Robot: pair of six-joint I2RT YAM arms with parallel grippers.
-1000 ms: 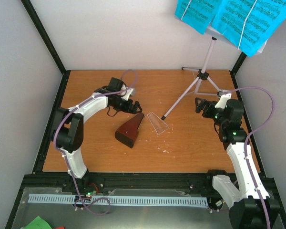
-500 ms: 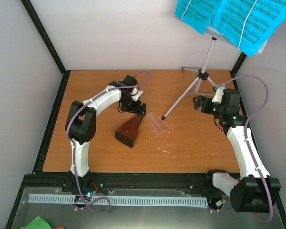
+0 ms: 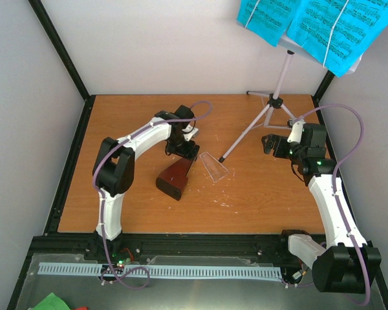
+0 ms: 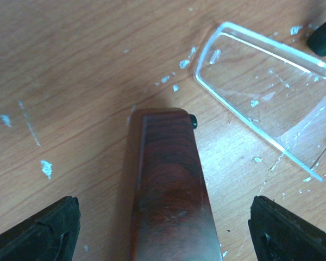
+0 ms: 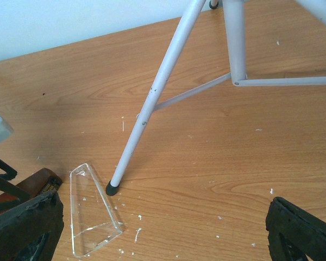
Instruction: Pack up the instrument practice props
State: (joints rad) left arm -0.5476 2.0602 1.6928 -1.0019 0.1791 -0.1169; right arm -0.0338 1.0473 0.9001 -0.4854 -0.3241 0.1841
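Note:
The dark red-brown metronome [image 3: 176, 176] lies on its side on the table; its clear cover [image 3: 215, 167] lies detached just to its right. My left gripper [image 3: 185, 152] is open, over the metronome's narrow top end, one finger on each side of the body [image 4: 171, 185], not touching. The cover shows at the upper right of the left wrist view [image 4: 266, 98]. The silver tripod stand [image 3: 269, 108] stands at the back right with cyan sheet-music pages [image 3: 323, 26] on its desk. My right gripper [image 3: 269, 144] is open and empty near the stand's front leg [image 5: 152, 103].
White flecks are scattered on the wooden table [image 3: 129, 206] around the cover. The stand's black foot [image 5: 113, 188] rests next to the cover [image 5: 89, 217]. Grey walls and a black frame close in the table on three sides.
My left gripper has moved right and down to the metronome's top end. My right gripper has lowered slightly and stayed near the stand. The metronome, cover and stand have not moved.

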